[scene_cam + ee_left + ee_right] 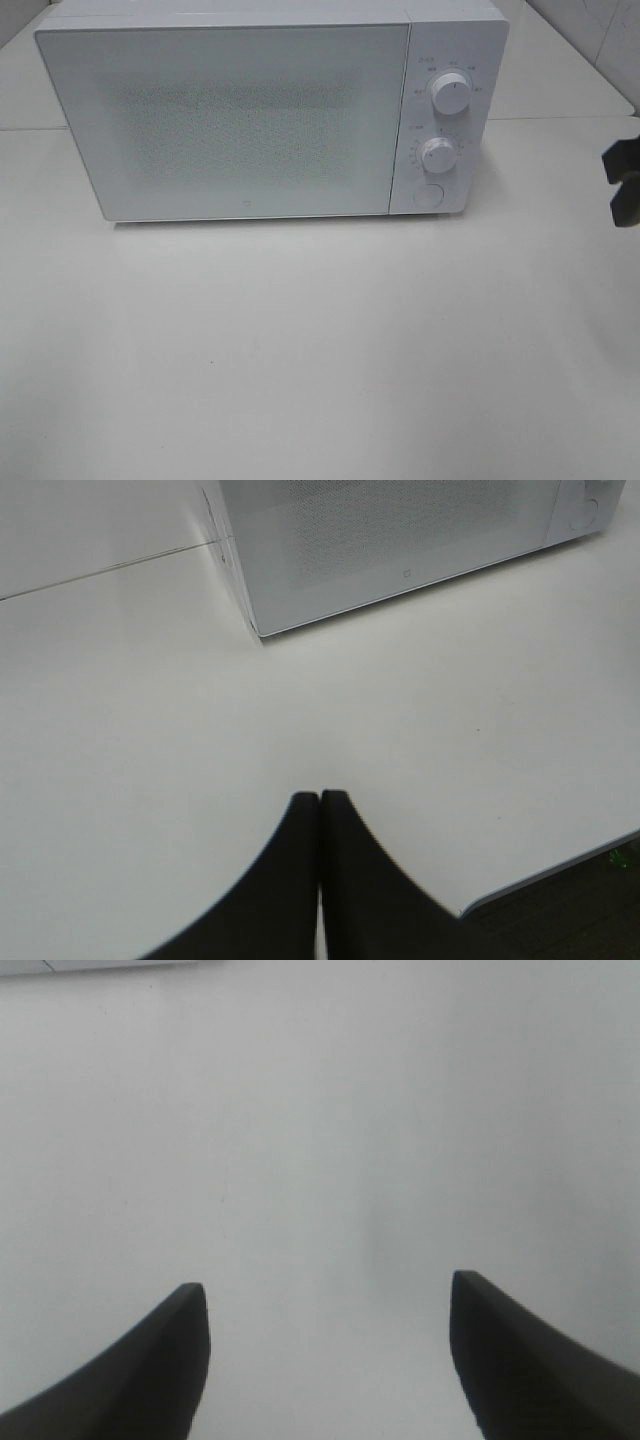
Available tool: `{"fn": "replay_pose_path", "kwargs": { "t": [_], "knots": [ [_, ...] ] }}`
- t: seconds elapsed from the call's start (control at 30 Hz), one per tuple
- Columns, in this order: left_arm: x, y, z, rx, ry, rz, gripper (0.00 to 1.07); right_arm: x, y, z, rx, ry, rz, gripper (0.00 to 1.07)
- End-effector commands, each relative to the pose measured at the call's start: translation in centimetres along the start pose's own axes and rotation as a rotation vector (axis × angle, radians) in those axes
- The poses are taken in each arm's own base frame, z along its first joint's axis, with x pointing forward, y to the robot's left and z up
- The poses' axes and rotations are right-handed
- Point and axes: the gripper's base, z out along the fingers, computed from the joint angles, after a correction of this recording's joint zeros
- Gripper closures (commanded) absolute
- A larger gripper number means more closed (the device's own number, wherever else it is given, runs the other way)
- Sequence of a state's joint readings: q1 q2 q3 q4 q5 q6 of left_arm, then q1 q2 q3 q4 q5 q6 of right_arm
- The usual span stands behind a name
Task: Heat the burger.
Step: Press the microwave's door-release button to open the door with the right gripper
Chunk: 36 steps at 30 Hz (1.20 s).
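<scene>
One microwave point(250, 115), two knobs point(450, 95) point(438, 154), perhaps one button point(430, 196); left hand point(320, 798) closed, right hand point(325, 1295) spread.

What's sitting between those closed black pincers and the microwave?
Nothing. The left wrist view shows only bare white table between the left gripper and the microwave.

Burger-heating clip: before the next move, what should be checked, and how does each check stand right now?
1. Is the burger located: not ok, no view shows it.
2. Is the burger inside the microwave: cannot tell, its door is shut and frosted.
3. Is the left pincer free: ok, shut on nothing.
4. Is the right pincer free: ok, open, empty, over the table.
5. Is the round button under the knobs unobstructed: ok.
</scene>
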State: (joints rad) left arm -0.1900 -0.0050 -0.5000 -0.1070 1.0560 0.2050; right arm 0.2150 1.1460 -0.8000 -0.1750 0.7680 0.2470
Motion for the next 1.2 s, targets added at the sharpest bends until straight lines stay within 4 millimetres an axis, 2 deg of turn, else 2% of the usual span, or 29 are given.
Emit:
{"fn": "replay_pose_path", "kwargs": {
  "t": [0.03, 0.07, 0.17, 0.2, 0.23, 0.3, 0.33, 0.37, 0.4, 0.43, 0.7, 0.8, 0.83, 1.2],
  "knots": [
    [0.0, 0.0, -0.1, -0.002, -0.022, -0.008, 1.06, 1.8, -0.4, -0.7, 0.0, 0.011, 0.003, 0.43],
    [0.0, 0.0, -0.1, -0.002, -0.022, -0.008, 1.06, 3.2, -0.6, -1.2, -0.006, 0.02, 0.013, 0.43],
    [0.0, 0.0, -0.1, -0.002, -0.022, -0.008, 1.06, 4.0, -0.7, -1.5, -0.008, 0.026, 0.017, 0.44],
    [0.0, 0.0, -0.1, -0.002, -0.022, -0.008, 1.06, 5.6, -1.0, -1.9, -0.008, 0.03, 0.022, 0.44],
    [0.0, 0.0, -0.1, -0.002, -0.022, -0.008, 1.06, 5.6, -1.0, -1.9, -0.008, 0.03, 0.022, 0.44],
    [0.0, 0.0, -0.1, -0.002, -0.022, -0.008, 1.06, 8.3, -1.5, -2.8, -0.006, 0.013, 0.003, 0.44],
    [0.0, 0.0, -0.1, -0.002, -0.022, -0.008, 1.06, 8.3, -1.5, -2.8, -0.006, 0.013, 0.003, 0.44],
    [0.0, 0.0, -0.1, -0.002, -0.022, -0.008, 1.06, 9.6, -1.7, -3.3, -0.007, -0.008, -0.006, 0.44],
    [0.0, 0.0, -0.1, -0.002, -0.022, -0.008, 1.06, 9.6, -1.7, -3.3, -0.007, -0.008, -0.006, 0.44],
    [0.0, 0.0, -0.1, -0.002, -0.022, -0.008, 1.06, 10.8, -1.9, -3.7, -0.01, -0.041, -0.017, 0.44],
    [0.0, 0.0, -0.1, -0.002, -0.022, -0.008, 1.06, 13.0, -2.1, -6.1, -0.069, -0.2, -0.073, 0.44],
    [0.0, 0.0, -0.1, -0.002, -0.022, -0.008, 1.06, 14.1, -2.0, -6.9, -0.107, -0.267, -0.113, 0.44],
    [0.0, 0.0, -0.1, -0.002, -0.022, -0.008, 1.06, 15.0, -2.0, -7.3, -0.126, -0.304, -0.138, 0.44],
    [0.0, 0.0, -0.1, -0.002, -0.022, -0.008, 1.06, 18.6, -2.6, -9.5, -0.143, -0.583, -0.123, 0.44]
  ]
}}
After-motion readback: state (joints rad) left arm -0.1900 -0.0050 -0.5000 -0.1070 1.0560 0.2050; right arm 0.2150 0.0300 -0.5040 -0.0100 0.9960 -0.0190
